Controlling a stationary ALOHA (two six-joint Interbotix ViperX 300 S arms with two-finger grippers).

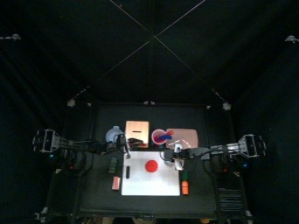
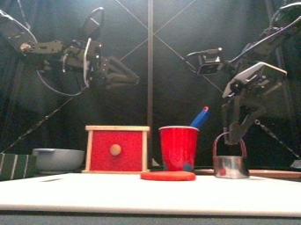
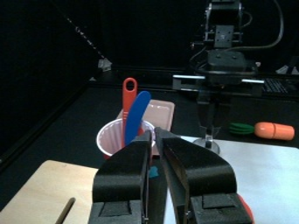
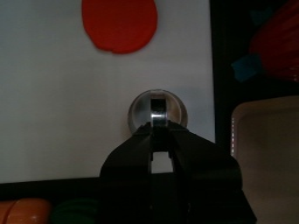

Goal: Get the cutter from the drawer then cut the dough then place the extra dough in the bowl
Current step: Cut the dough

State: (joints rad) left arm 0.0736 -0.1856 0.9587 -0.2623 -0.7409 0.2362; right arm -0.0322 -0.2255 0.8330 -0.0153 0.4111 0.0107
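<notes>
We see the right gripper (image 4: pixel 156 129) clamped on the wire handle of the cutter (image 4: pixel 156 107). The cutter hangs straight below the gripper, its round rim down at the white cutting board (image 4: pixel 70 105). We cannot tell whether the rim presses on the board or just clears it.

Near the cutter, toward the left arm's side, the flat red dough (image 4: pixel 119 22) lies on the same board, apart from the cutter with bare board between them. An orange toy food (image 1: pixel 184 186) lies at the board's right edge, nearer the table's front than the gripper.

Behind the gripper sits the pink tray (image 1: pixel 187 137). Just beside the tray stands the red cup (image 2: pixel 179 148), with a blue knife (image 2: pixel 200 116) sticking out of it. Beyond the cup is the wooden box (image 2: pixel 118 149), its red drawer front facing forward. The bowl (image 2: pixel 56 158) lies farthest from this gripper, past the box.

The left gripper (image 3: pixel 156 144) hangs high above the table, well apart from the right one. Its jaws are drawn almost together with nothing between them.
</notes>
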